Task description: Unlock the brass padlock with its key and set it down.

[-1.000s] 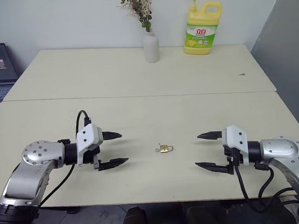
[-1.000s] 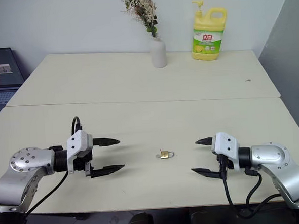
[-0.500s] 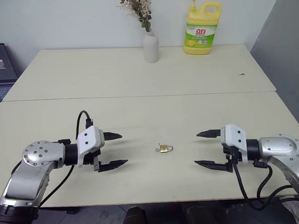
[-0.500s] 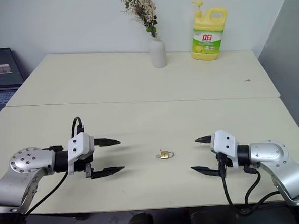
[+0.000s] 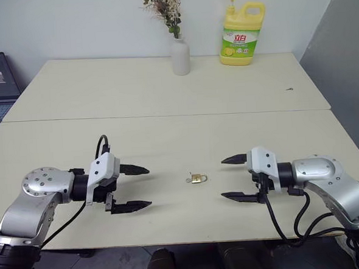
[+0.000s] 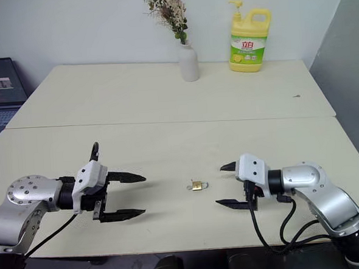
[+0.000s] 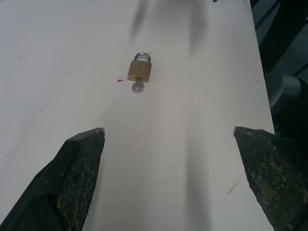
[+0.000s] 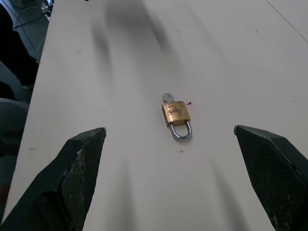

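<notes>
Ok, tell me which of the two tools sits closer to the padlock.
The right tool: less bare table separates its fingertips from the brass padlock than separates the left tool from it. Both are open, touching nothing.

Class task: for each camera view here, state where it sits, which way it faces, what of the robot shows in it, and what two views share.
Left eye, right eye: on the head, looking forward and down at the cream table; both arms show, left gripper and right gripper open.
Left wrist: looks along its black fingers toward the small brass padlock.
Right wrist: looks along its fingers toward it from the opposite side.
Shared: the padlock, silvery key in its base.
</notes>
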`<move>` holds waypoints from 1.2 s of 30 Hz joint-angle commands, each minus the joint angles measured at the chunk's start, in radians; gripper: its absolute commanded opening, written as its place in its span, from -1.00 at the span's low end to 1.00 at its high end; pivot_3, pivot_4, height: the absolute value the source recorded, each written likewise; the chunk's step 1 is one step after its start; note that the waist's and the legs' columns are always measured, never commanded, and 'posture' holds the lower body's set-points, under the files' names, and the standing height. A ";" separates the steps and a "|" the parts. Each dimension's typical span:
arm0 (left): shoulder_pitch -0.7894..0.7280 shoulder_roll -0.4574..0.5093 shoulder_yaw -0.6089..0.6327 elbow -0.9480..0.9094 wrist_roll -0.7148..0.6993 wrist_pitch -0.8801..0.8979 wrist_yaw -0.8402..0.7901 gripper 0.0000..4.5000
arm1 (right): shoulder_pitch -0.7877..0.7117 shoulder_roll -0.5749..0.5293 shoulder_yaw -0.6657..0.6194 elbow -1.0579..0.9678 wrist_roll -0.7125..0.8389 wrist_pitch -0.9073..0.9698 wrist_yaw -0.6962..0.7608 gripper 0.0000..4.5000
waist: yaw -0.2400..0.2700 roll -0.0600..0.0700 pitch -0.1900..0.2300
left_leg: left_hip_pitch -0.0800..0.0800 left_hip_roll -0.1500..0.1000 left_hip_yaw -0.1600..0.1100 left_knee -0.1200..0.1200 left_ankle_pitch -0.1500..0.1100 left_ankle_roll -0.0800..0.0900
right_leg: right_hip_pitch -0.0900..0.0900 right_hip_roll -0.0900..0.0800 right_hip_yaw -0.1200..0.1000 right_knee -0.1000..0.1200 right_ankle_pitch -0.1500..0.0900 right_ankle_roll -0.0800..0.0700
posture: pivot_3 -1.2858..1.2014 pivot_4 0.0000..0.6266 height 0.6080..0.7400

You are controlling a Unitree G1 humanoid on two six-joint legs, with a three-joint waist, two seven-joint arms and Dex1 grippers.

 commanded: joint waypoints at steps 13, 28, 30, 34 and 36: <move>-0.015 -0.002 -0.063 0.022 0.062 -0.092 -0.032 1.00 | -0.243 0.205 0.267 0.257 -0.214 0.057 -0.051 0.99 | 0.000 0.000 0.000 | -0.002 0.000 0.001 0.000 0.000 0.000 | -0.003 0.000 0.000 0.001 0.000 -0.001 | 0.03 -0.52 1.00; -0.015 -0.013 -0.079 0.035 0.068 -0.114 -0.036 1.00 | -0.266 0.266 0.296 0.359 -0.265 0.065 -0.031 0.99 | -0.002 0.000 0.000 | -0.002 0.001 0.001 0.000 0.000 0.000 | -0.003 0.000 0.000 0.001 0.000 -0.001 | 0.03 -0.52 1.00; -0.019 -0.014 -0.082 0.040 0.071 -0.117 -0.038 1.00 | -0.268 0.272 0.297 0.372 -0.276 0.059 -0.036 0.99 | -0.002 0.000 0.000 | -0.001 0.001 0.001 0.000 0.000 0.000 | -0.003 0.000 0.000 0.001 0.000 -0.001 | 0.03 -0.52 1.00; -0.020 -0.013 -0.083 0.044 0.071 -0.122 -0.043 1.00 | -0.267 0.279 0.298 0.390 -0.295 0.057 -0.041 0.73 | -0.003 0.000 0.000 | -0.001 0.001 0.001 0.000 0.000 0.000 | -0.003 0.001 0.000 0.001 0.000 -0.001 | 0.03 -0.52 1.00; -0.022 -0.013 -0.084 0.050 0.073 -0.127 -0.045 1.00 | -0.262 0.283 0.299 0.391 -0.297 0.059 -0.040 0.44 | -0.002 0.000 0.000 | -0.001 0.001 0.001 0.000 0.000 0.000 | -0.003 0.000 0.000 0.001 0.000 -0.001 | 0.03 -0.52 1.00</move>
